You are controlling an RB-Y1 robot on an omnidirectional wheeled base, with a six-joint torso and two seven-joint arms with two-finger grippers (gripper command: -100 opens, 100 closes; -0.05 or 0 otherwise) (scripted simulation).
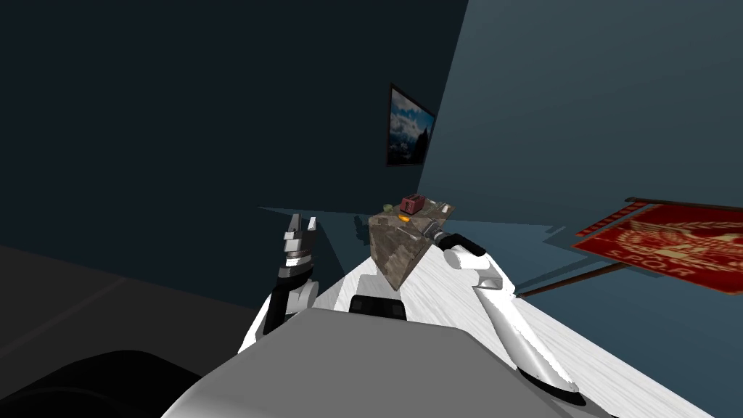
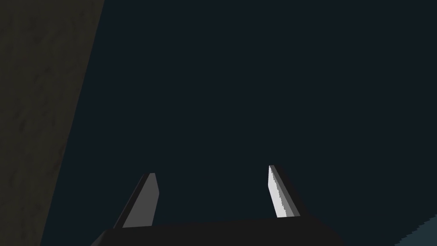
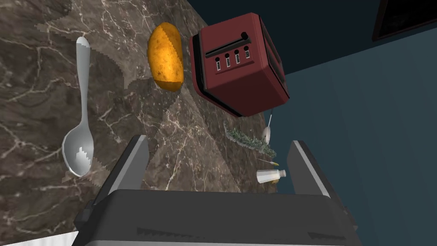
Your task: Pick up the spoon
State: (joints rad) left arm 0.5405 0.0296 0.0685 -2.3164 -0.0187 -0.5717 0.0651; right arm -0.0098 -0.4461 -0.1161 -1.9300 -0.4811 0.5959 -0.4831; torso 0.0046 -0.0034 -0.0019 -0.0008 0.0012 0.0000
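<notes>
Holds the right gripper (image 3: 219, 141) spread wide above a brown marbled tabletop (image 3: 25, 85), gripping nothing. Sees the spoon (image 3: 79, 124) lying flat just outside one finger, apart from it, bowl nearest the gripper, handle beside a potato (image 3: 165, 57). Beyond that, a red toaster (image 3: 239, 64). Cannot make out the tiny bits (image 3: 269, 175) by the table's edge. Holds the left gripper (image 2: 211, 171) raised, open, empty.

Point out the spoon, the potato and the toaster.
spoon (image 3: 84, 98): right wrist view, mid-handle.
potato (image 3: 165, 57): right wrist view, middle of its skin.
toaster (image 3: 239, 74): right wrist view, red front face.
</notes>
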